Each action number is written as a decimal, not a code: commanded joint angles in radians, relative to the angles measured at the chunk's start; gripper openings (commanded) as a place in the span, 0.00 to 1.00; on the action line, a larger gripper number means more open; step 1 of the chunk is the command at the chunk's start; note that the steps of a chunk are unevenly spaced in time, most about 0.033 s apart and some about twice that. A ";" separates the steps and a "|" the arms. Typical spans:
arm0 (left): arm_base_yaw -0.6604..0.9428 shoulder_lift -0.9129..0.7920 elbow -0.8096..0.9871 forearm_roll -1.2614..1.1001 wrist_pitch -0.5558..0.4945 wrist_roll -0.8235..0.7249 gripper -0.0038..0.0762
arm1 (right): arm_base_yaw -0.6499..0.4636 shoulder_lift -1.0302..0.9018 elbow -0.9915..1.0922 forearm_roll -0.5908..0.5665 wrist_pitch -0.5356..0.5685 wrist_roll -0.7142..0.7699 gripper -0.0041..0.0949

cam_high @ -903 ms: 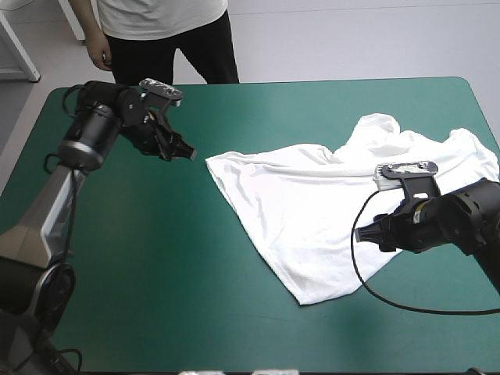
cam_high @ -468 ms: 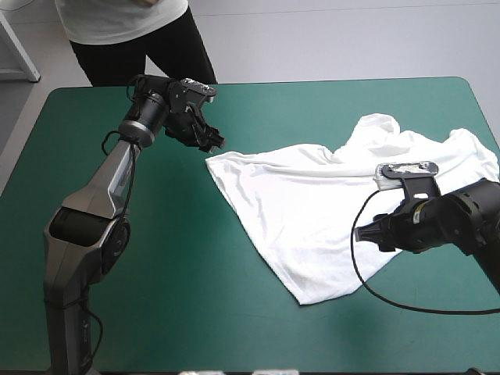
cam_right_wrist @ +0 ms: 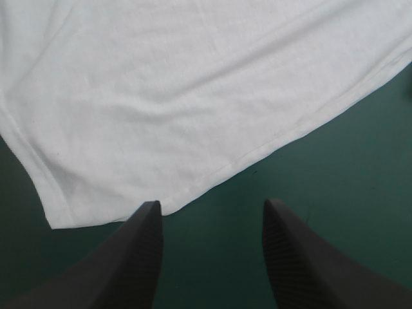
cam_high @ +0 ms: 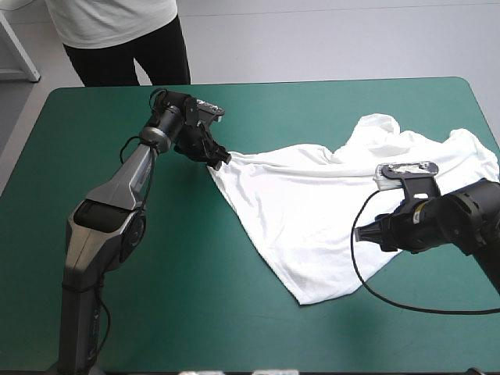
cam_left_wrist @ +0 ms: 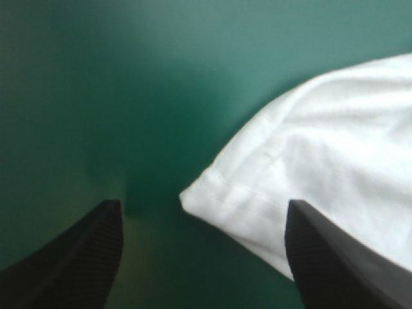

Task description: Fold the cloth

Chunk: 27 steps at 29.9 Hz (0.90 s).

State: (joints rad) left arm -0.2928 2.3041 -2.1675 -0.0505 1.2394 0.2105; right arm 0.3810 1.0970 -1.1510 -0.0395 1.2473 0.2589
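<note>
The white T-shirt (cam_high: 312,211) lies spread, a little rumpled, on the right half of the teal-green table (cam_high: 156,297). My left gripper (cam_high: 217,156) is at the shirt's far-left corner. In the left wrist view that gripper (cam_left_wrist: 203,205) is open, and the hemmed corner of the T-shirt (cam_left_wrist: 335,141) reaches in between its black fingers (cam_left_wrist: 84,251). My right gripper (cam_high: 366,232) hangs over the shirt's near-right side. In the right wrist view it (cam_right_wrist: 212,205) is open above the cover, with the T-shirt's (cam_right_wrist: 193,96) hem just ahead of the fingertips.
The shirt's bunched part (cam_high: 375,125) rises toward the table's far right. Bare teal-green cover (cam_high: 141,234) stretches over the left half and along the near edge.
My left arm has swung from the table's far left to the T-shirt's left corner. The right arm and the shirt have stayed still.
</note>
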 commanded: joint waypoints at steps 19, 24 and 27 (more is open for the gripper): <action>-0.032 0.006 -0.033 -0.094 0.049 0.051 0.04 | 0.008 0.019 -0.026 0.095 0.000 -0.149 0.49; -0.032 0.006 -0.033 -0.092 0.049 0.046 0.04 | 0.141 0.108 -0.026 0.117 0.000 -0.162 0.49; -0.032 0.006 -0.033 -0.094 0.049 0.046 0.04 | 0.271 0.146 -0.026 0.054 0.000 -0.120 0.49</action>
State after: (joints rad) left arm -0.3176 2.3458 -2.1880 -0.1150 1.2282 0.2629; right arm 0.5619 1.2329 -1.1510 0.0554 1.2430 0.1169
